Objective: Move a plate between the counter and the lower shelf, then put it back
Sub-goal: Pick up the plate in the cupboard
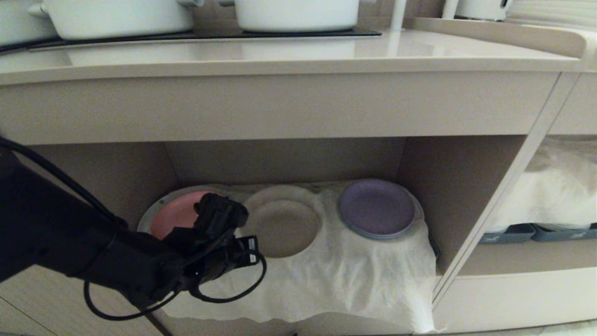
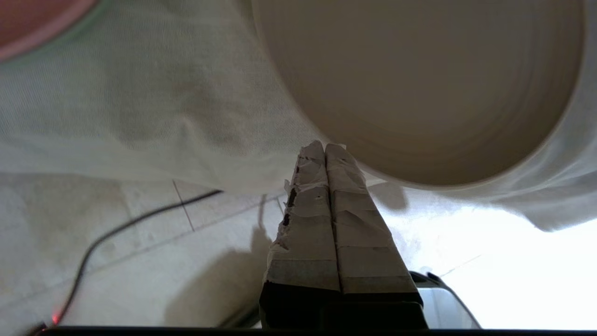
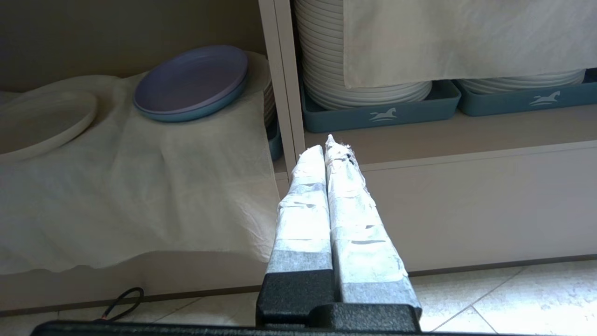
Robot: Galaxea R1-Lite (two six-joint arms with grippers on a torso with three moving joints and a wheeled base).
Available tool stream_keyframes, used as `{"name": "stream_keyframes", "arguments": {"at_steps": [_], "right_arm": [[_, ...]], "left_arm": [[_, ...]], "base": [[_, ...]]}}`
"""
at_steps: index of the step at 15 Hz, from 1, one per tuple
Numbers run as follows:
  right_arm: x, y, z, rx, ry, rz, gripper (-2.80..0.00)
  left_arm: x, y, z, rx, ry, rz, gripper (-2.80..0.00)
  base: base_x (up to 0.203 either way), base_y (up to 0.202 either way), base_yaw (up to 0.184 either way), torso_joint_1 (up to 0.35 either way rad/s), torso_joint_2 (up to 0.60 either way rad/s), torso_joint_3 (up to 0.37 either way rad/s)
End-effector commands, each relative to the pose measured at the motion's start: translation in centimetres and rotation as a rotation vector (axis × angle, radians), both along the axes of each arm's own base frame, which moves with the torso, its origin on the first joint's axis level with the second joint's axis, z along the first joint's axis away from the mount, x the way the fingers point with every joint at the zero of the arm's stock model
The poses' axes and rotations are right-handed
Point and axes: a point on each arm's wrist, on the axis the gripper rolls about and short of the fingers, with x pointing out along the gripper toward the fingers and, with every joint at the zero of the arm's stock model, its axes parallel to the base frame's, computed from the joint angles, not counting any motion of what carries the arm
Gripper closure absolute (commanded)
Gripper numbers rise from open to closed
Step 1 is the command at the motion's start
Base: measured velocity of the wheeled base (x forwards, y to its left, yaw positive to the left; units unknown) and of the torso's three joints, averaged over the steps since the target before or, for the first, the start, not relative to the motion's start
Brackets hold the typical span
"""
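Note:
The small cream plate (image 1: pixel 284 226) rests on the wrinkled off-white cloth (image 1: pixel 336 280) in the lower shelf (image 1: pixel 447 186), between a pink plate and a purple one. My left arm (image 1: pixel 205 252) reaches in from the lower left. My left gripper (image 2: pixel 325 145) is shut with nothing between its taped fingers, and its tips are right at the plate's (image 2: pixel 419 84) near rim. I cannot tell whether they touch it. The counter (image 1: pixel 280 56) runs above. My right gripper (image 3: pixel 326 144) is shut and empty, low in front of the cabinet divider, with the plate (image 3: pixel 37 121) far to its side.
On the cloth lie a pink plate (image 1: pixel 175 214) and a purple plate (image 1: pixel 377 207). White pots (image 1: pixel 121 16) stand on the counter's black panel. The neighbouring niche holds blue-grey trays (image 3: pixel 378 112) with stacked white plates under a cloth. A black cable (image 2: pixel 116 228) lies on the tiled floor.

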Motion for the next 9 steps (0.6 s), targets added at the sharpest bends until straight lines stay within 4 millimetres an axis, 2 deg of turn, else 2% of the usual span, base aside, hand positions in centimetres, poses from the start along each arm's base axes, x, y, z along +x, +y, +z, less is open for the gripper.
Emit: {"name": "stream_keyframes", "arguments": {"at_steps": [1, 3, 4, 9], "right_arm": [[0.0, 0.0, 0.0, 0.0, 0.0, 0.001, 0.0], [0.0, 0.0, 0.0, 0.0, 0.0, 0.001, 0.0], [0.0, 0.0, 0.0, 0.0, 0.0, 0.001, 0.0], [0.0, 0.0, 0.0, 0.0, 0.0, 0.001, 0.0]], "left_arm": [[0.13, -0.21, 0.62, -0.018, -0.015, 0.01, 0.0], [0.02, -0.11, 0.73, 0.004, -0.022, 0.035, 0.0], [-0.12, -0.05, 0.68, 0.017, -0.011, 0.042, -2.8], [-0.4, -0.74, 0.73, -0.011, -0.012, 0.081, -2.8]], "base": [[0.0, 0.0, 0.0, 0.0, 0.0, 0.0], [0.0, 0.0, 0.0, 0.0, 0.0, 0.0], [0.0, 0.0, 0.0, 0.0, 0.0, 0.0], [0.0, 0.0, 0.0, 0.0, 0.0, 0.0]]}}
